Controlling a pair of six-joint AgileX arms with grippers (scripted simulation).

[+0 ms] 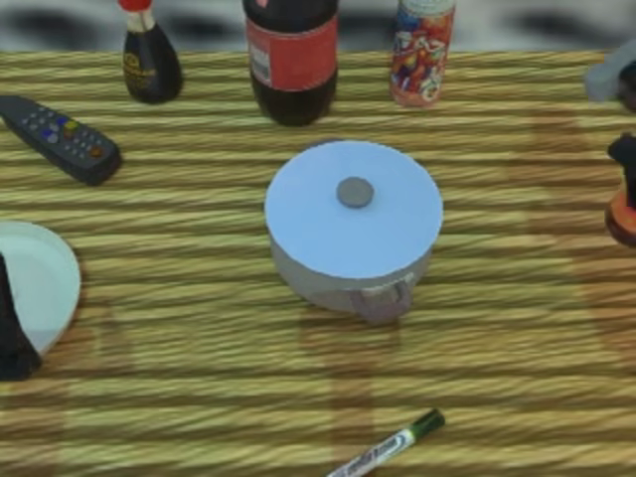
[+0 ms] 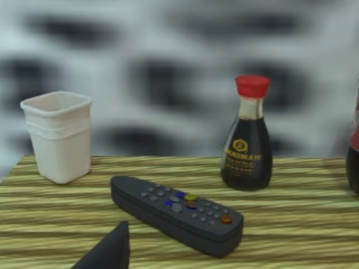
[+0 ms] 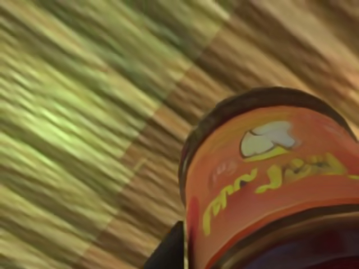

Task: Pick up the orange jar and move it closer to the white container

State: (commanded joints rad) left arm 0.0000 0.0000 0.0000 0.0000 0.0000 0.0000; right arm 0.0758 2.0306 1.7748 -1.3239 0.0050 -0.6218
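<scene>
The orange jar (image 1: 622, 217) shows at the table's right edge as a small dark jar with an orange label, well to the right of the white container (image 1: 318, 234). That large pale pot with a flat lid and grey knob (image 1: 355, 192) stands at the table's middle. My right gripper (image 1: 624, 159) is at the jar and shut on it. In the right wrist view the jar (image 3: 269, 168) fills the lower right, with one black fingertip (image 3: 171, 252) pressed against its side. My left gripper (image 1: 12, 338) is parked open over the white plate at the left edge.
Along the back stand a soy-sauce bottle (image 1: 149, 60), a cola bottle (image 1: 293, 55) and a colourful spray can (image 1: 421, 50). A remote (image 1: 60, 137) lies back left, a white plate (image 1: 45, 283) at the left, a marker (image 1: 393, 447) at the front. A white cup (image 2: 59, 134) stands beyond the remote.
</scene>
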